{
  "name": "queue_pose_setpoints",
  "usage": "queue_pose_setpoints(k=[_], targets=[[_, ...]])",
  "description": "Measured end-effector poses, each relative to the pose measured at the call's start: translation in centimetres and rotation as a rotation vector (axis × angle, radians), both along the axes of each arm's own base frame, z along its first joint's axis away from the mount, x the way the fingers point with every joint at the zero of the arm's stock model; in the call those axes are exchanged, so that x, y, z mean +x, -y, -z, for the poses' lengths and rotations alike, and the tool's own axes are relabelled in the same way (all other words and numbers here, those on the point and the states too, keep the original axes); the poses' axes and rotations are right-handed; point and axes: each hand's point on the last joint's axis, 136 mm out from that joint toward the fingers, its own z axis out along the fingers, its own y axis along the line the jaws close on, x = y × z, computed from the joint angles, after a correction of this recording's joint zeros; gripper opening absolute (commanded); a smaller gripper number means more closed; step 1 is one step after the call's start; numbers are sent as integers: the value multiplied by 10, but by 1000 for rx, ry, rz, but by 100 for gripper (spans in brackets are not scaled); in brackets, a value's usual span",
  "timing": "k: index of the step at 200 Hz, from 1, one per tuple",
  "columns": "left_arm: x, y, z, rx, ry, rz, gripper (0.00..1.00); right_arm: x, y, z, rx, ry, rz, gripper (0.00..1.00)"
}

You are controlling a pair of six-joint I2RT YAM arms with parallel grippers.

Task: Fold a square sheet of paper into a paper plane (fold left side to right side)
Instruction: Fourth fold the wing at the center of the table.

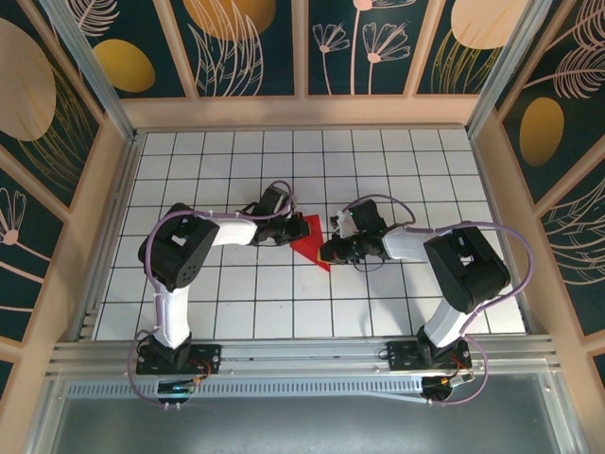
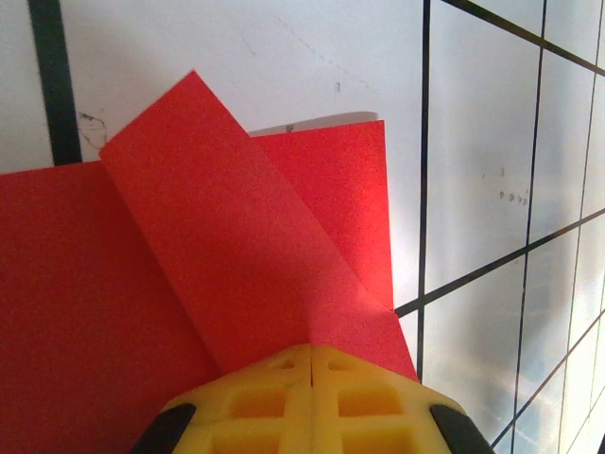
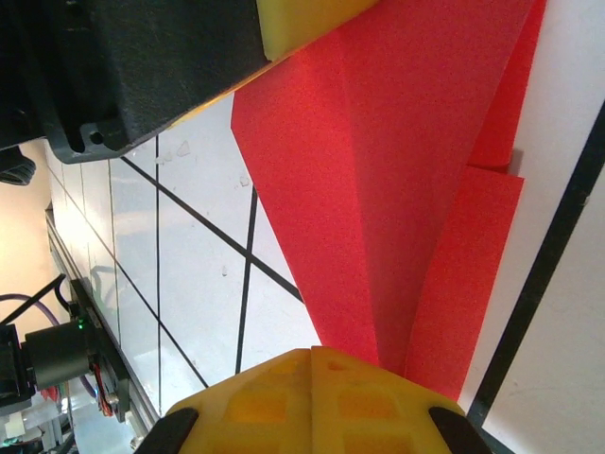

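- Left gripper (image 2: 312, 355): jaws closed, tips pressing a fold of the red paper (image 2: 85, 303).
- Right gripper (image 3: 312, 355): jaws closed, tips at its narrow end.
- Advised: firm downward pressure, edges aligned, crease flattened.

The bright red sheet of paper (image 1: 311, 243) lies near the middle of the gridded tabletop (image 1: 236, 312). It is partly folded into a narrow triangle with overlapping flaps, its point toward the near side.
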Motion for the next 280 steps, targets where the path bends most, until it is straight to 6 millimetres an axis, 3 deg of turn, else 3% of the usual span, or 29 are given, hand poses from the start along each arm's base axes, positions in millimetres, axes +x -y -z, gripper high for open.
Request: queue_pose_setpoints(k=[280], targets=[[0, 0, 0, 2, 1, 0, 0, -15, 5, 20, -61, -23, -3, 0]])
